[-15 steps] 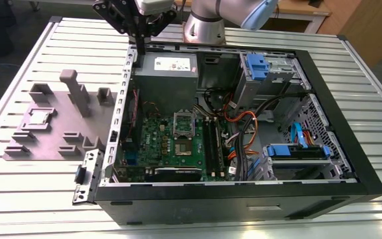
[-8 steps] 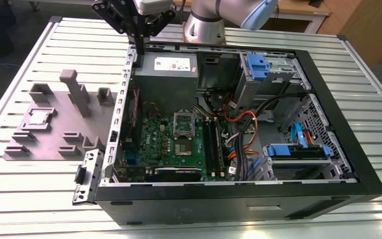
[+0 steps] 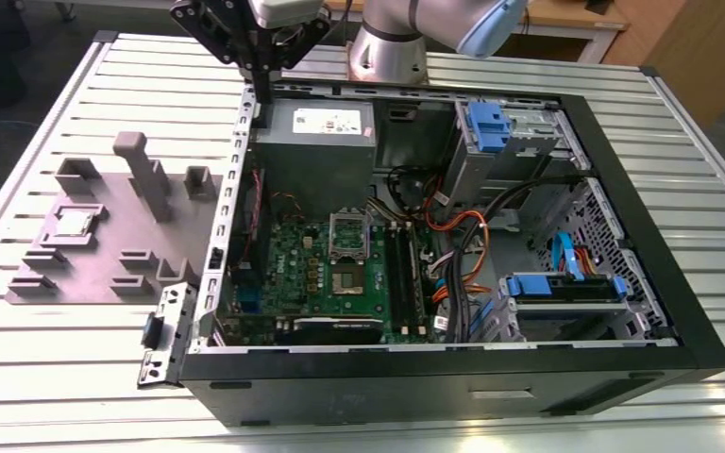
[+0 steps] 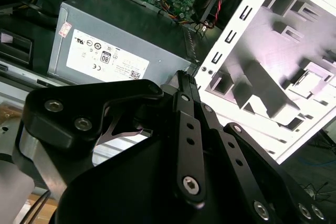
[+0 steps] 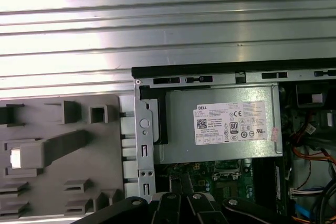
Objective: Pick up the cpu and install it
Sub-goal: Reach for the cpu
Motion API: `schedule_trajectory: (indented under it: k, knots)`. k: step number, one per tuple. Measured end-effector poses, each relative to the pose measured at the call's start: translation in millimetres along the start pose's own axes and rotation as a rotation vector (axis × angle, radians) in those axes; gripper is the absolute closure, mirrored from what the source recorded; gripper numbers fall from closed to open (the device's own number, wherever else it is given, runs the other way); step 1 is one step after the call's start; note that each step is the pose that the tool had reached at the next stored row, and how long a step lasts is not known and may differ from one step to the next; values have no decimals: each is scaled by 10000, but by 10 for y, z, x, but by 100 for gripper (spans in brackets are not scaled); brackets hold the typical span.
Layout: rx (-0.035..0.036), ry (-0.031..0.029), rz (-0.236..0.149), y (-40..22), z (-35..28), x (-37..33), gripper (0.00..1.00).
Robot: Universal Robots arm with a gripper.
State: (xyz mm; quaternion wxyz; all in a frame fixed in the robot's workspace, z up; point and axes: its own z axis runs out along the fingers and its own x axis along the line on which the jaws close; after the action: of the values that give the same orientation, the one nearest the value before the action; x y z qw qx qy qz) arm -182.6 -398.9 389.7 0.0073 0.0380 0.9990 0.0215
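Note:
The cpu (image 3: 75, 222) is a small silvery square lying in a holder on the grey fixture plate (image 3: 98, 274), at the exterior view's left and outside the computer case. In the first wrist view the cpu (image 5: 17, 158) shows as a bright patch. My gripper (image 3: 261, 97) hangs high over the case's back left corner, beside the grey power supply (image 3: 316, 142). It is far from the cpu. Its black fingers (image 4: 182, 85) are shut together with nothing between them. The motherboard's socket (image 3: 347, 274) lies open in the middle of the case.
The open black case (image 3: 640, 283) takes up most of the ribbed metal table (image 3: 60, 396). Cables (image 3: 457, 236), blue drive bays (image 3: 564, 286) and memory slots (image 3: 398, 274) crowd the area around the socket. A tall post rises from the fixture plate near the cpu.

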Motion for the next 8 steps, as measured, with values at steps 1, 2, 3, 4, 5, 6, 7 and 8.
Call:
schedule_trajectory:
  k: [1,2,3,4,5,6,7,8]
  knots:
    - [0,0,0,0,0,1,89]
    - [0,0,0,0,0,2,89]
    - [0,0,1,0,0,4,89]
    - [1,0,1,-1,0,7,89]
    - [0,0,1,-1,0,9,89]
    - [0,0,1,-1,0,12,89]
    - [0,0,0,-1,0,15,89]
    - [-1,0,0,-1,0,19,89]
